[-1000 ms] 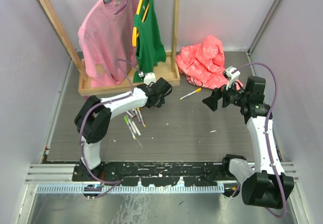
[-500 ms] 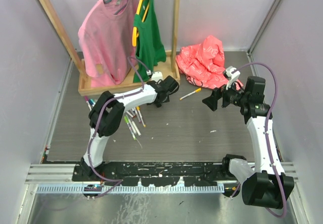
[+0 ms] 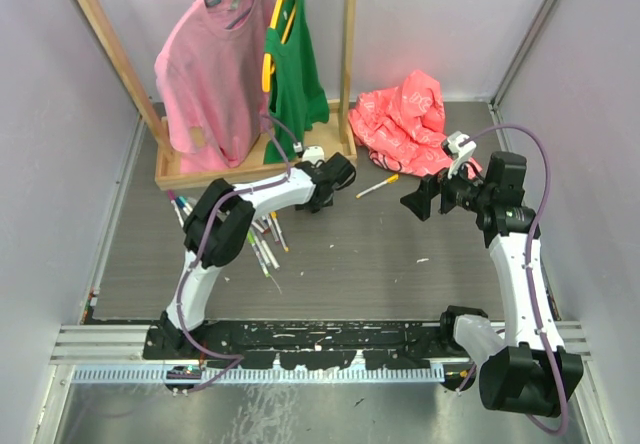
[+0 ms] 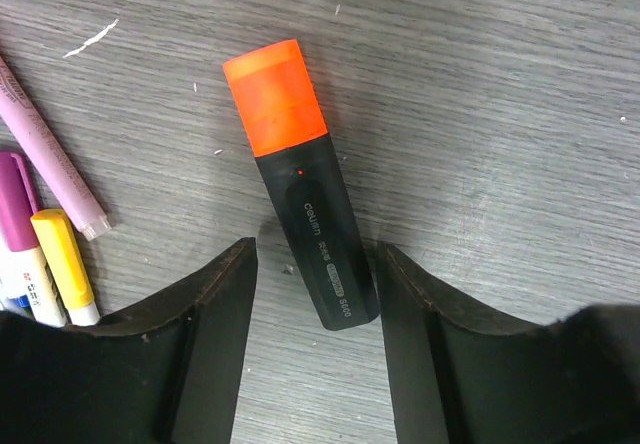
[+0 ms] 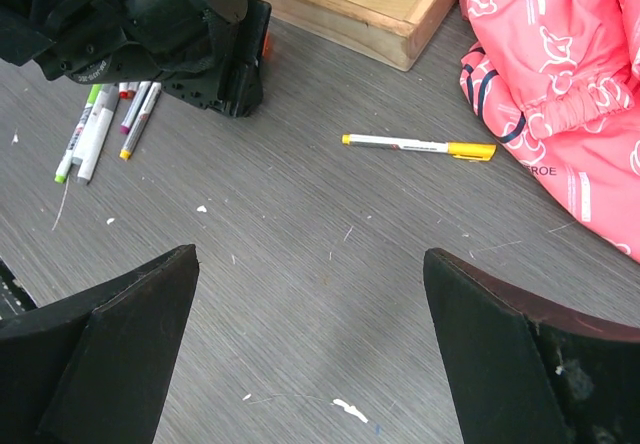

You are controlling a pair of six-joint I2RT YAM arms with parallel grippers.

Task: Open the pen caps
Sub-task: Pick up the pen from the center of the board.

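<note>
Table (image 3: 380,264): grey wood-grain top on which every pen lies
Right gripper (image 5: 308,264): jaws spread wide, holding nothing, hovering well apart from the highlighter; best used to pull the cap straight along the barrel
Left gripper (image 4: 312,254): jaws apart, straddling the barrel's rear end, nothing clamped yet; the barrel lies slanted and nearer one finger, so centre and square up before squeezing
Highlighter (image 4: 318,239): stubby and black, flat on the table beside the loose pens (image 4: 55,164); grip it low and firmly so it cannot twist
Orange cap (image 4: 275,96): still on, pointing away from the fingers; leave it wholly clear
</note>
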